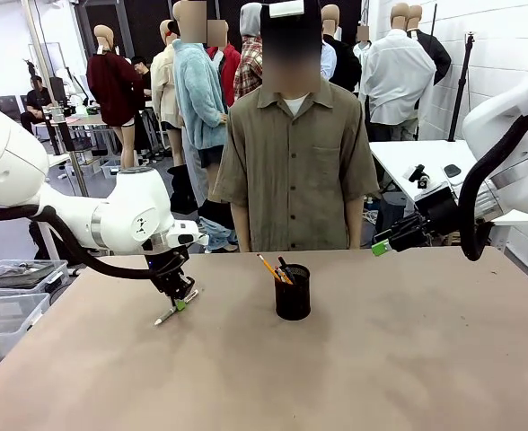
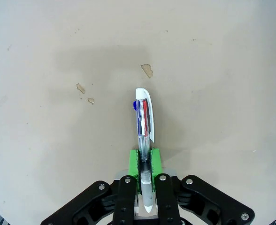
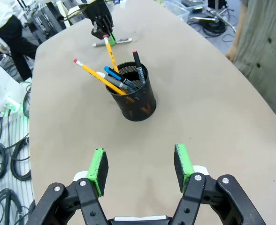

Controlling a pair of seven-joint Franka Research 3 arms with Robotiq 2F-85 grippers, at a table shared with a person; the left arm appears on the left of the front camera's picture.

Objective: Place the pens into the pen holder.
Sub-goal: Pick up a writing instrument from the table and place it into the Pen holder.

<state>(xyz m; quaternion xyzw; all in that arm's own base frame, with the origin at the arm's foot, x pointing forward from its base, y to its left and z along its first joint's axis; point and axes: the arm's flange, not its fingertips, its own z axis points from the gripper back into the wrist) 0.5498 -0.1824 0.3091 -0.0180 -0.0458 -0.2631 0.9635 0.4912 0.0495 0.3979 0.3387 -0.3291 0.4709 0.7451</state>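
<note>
Left gripper [image 2: 145, 161] sits nearest, low at the table [image 1: 381, 359] on the left side — green pads pinched around a white pen [image 2: 144, 124], which lies flat on the surface with its clip end pointing away from the fingers. From the front camera, the same pen [image 1: 167, 315] pokes out below the gripper [image 1: 181, 301]. Farther in, near table centre: pen holder [image 1: 293, 292], upright, already containing several pens and two yellow pencils [image 3: 93, 72] that lean outward. Right gripper [image 3: 140, 171] hovers above the table, well apart from the holder [image 3: 132, 96] — fingers spread, nothing between them. Person [image 1: 295, 153] stands at the far edge.
</note>
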